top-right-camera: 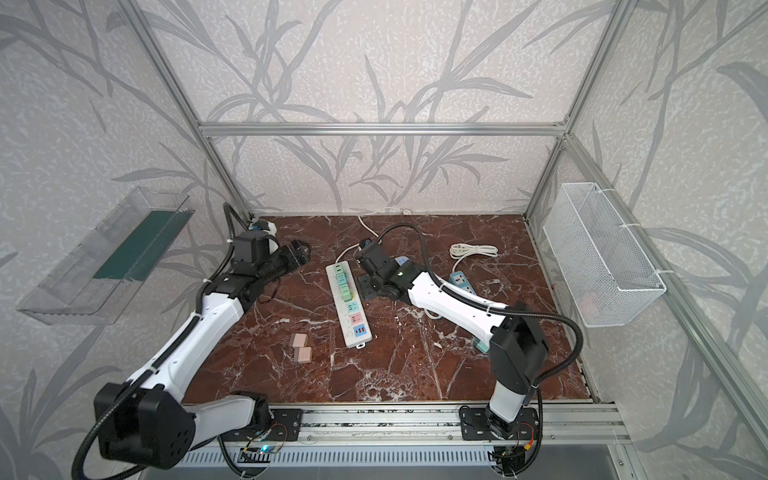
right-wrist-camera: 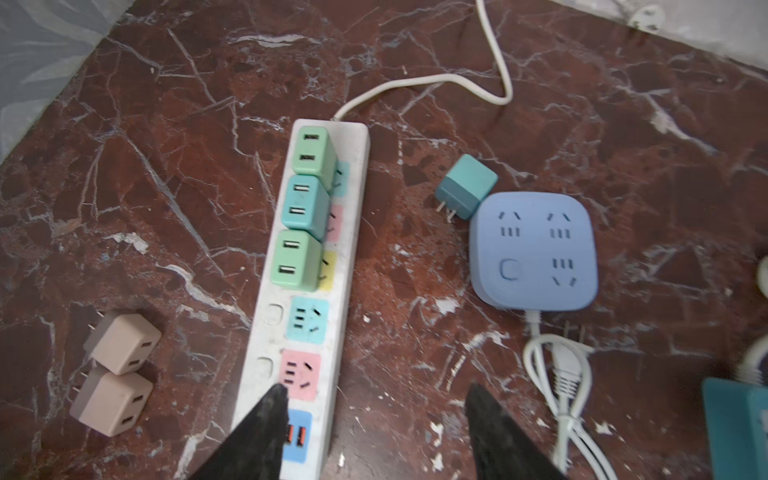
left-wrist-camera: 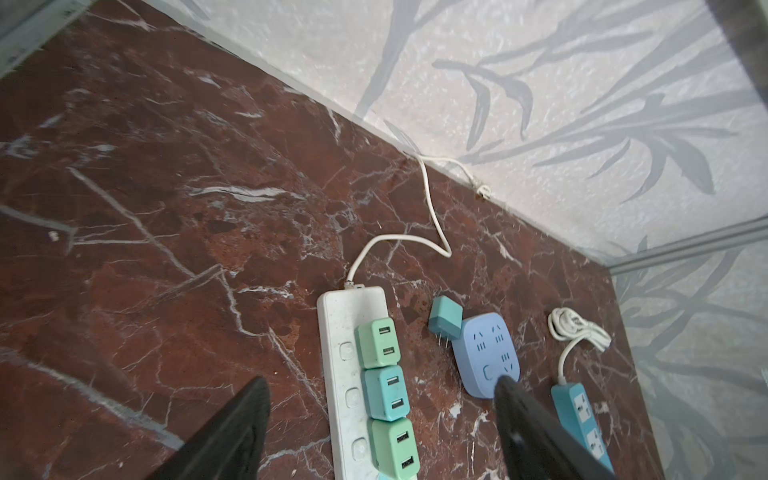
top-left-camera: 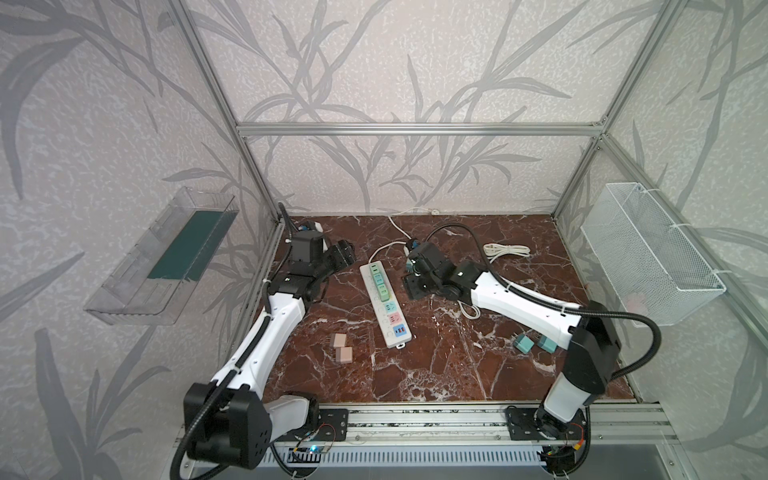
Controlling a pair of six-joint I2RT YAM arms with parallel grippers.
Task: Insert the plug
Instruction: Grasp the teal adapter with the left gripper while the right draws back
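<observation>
A white power strip (top-left-camera: 384, 305) (right-wrist-camera: 316, 291) lies mid-table with three plugs seated at its far end: green (right-wrist-camera: 312, 151), teal (right-wrist-camera: 303, 205) and green (right-wrist-camera: 294, 259). A loose teal plug (right-wrist-camera: 467, 187) (left-wrist-camera: 445, 318) lies on its side against a blue square socket (right-wrist-camera: 536, 253). Two beige plugs (top-left-camera: 341, 348) (right-wrist-camera: 116, 374) lie left of the strip. Two more teal plugs (top-left-camera: 534, 344) lie by the right arm. My left gripper (left-wrist-camera: 382, 380) (top-left-camera: 347, 253) hovers open and empty left of the strip's far end. My right gripper (right-wrist-camera: 376, 388) is open and empty, just right of the strip's pink outlet (right-wrist-camera: 300, 374).
A teal power strip (top-right-camera: 462, 282) and a coiled white cable (top-left-camera: 509, 250) lie at the back right. The strip's cord (top-left-camera: 397, 226) runs to the back wall. A wire basket (top-left-camera: 648, 253) hangs on the right wall and a clear tray (top-left-camera: 166, 257) on the left.
</observation>
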